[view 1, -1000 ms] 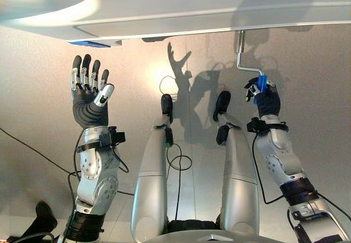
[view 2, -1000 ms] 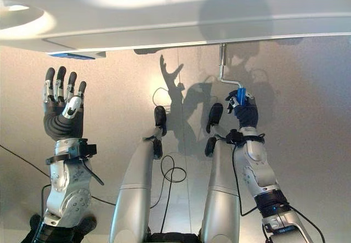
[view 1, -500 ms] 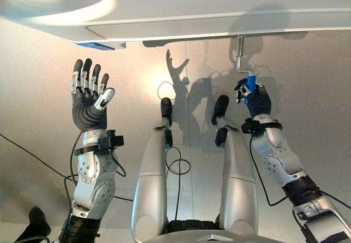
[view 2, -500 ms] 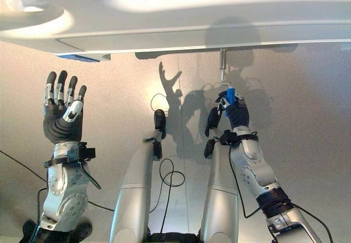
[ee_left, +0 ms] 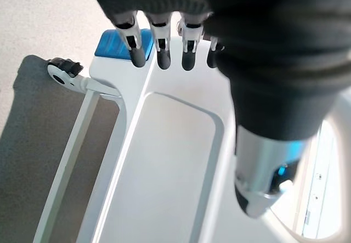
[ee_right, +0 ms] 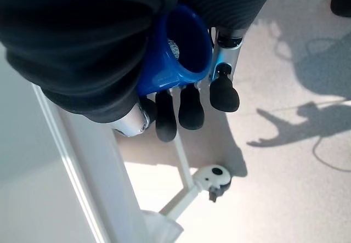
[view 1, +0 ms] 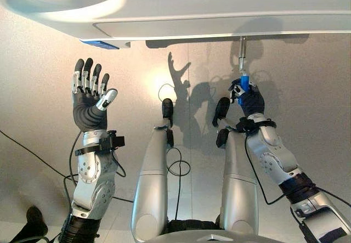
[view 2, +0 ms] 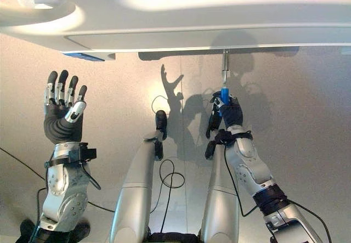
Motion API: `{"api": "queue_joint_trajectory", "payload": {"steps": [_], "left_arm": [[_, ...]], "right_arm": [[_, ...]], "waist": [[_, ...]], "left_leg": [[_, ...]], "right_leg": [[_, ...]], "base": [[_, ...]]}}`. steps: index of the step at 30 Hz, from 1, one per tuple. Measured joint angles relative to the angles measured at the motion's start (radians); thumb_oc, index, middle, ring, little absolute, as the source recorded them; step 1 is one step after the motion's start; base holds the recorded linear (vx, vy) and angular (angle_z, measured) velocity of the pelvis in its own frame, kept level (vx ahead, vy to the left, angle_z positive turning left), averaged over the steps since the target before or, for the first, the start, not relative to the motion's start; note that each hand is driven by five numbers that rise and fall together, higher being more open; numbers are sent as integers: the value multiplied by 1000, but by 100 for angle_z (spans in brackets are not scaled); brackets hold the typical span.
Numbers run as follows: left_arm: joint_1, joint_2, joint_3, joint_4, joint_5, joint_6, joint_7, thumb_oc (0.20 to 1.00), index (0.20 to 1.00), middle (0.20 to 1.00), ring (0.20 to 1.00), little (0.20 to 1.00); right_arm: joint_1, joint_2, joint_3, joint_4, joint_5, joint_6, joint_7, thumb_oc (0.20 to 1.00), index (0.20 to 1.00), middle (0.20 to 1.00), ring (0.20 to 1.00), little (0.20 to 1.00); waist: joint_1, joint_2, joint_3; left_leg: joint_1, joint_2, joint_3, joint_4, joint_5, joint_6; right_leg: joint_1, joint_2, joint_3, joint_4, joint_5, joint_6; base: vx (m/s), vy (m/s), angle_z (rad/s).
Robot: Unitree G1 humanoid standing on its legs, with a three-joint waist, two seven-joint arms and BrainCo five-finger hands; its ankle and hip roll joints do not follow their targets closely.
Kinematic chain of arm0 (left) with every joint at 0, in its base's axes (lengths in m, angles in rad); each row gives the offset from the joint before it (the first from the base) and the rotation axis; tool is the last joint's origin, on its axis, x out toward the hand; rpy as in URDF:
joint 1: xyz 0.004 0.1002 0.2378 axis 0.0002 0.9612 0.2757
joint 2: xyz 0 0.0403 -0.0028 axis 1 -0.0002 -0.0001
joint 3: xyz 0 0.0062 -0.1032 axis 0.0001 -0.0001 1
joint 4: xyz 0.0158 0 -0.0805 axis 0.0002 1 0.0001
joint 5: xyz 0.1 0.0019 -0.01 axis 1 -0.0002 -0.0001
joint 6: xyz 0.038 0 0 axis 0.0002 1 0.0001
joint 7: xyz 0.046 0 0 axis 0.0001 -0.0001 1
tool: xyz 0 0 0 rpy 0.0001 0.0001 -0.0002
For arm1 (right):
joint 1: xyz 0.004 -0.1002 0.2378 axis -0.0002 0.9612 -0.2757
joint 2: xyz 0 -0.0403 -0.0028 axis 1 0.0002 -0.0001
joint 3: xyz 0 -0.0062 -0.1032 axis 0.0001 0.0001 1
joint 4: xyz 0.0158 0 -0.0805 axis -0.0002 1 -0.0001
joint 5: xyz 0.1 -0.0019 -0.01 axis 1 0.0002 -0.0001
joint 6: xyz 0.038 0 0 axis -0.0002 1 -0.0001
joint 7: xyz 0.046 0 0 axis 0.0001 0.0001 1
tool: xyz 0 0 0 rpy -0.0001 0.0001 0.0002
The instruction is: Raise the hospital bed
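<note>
Right hand (view 1: 249,97) curled round blue crank handle (view 1: 244,83) beneath white hospital bed (view 1: 219,7) edge, left hand (view 1: 89,97) raised apart, fingers spread and empty

Pale grey floor (view 1: 307,117), bright light patch

A plain grey floor (view 1: 307,122). A dark shoe (view 1: 34,216) shows at the lower-left corner of the head views, on the floor, close to the left forearm and its cables.

Crank handle (view 1: 244,83) hangs under bed footboard (view 1: 219,12), right side
</note>
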Motion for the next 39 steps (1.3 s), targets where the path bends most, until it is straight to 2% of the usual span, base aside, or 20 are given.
{"api": "queue_joint_trajectory", "payload": {"steps": [7,12,21,26,39], "left_arm": [[-2,-5,-3,1,0,0,5,1000,1000,1000,1000,1000],[-2,-18,-4,2,0,0,6,1000,1000,1000,1000,1000],[-3,-19,-8,3,-3,0,5,1000,1000,1000,1000,1000],[-8,-20,-39,5,-6,-1,3,1000,1000,1000,1000,1000],[-27,-19,-79,15,-22,-3,-8,1000,1000,1000,1000,1000]], "right_arm": [[-79,58,41,99,-54,18,-7,200,200,200,200,200],[-114,74,51,139,-113,42,-7,200,200,200,200,200],[-175,101,95,219,-148,48,-6,200,200,200,200,200],[-215,132,90,319,-188,50,-6,200,200,200,200,200],[-301,176,63,533,-288,54,-17,200,200,200,200,200]], "waist": [[22,6,0],[24,6,1],[28,11,1],[51,14,0],[71,22,-1]], "left_leg": [[5,2,-1,0,2,-4],[3,1,0,-1,1,-3],[3,2,1,-10,3,-7],[3,2,2,-10,3,-8],[1,-2,-1,-13,8,-9]], "right_leg": [[-1,1,1,9,-4,-2],[-4,-1,1,5,-6,-5],[-8,0,1,8,-6,-6],[-9,-1,1,10,-7,-6],[-13,-4,1,8,-11,-12]], "base": [[0,0,0],[0,0,0],[0,0,0],[0,0,0],[1,1,0]]}}
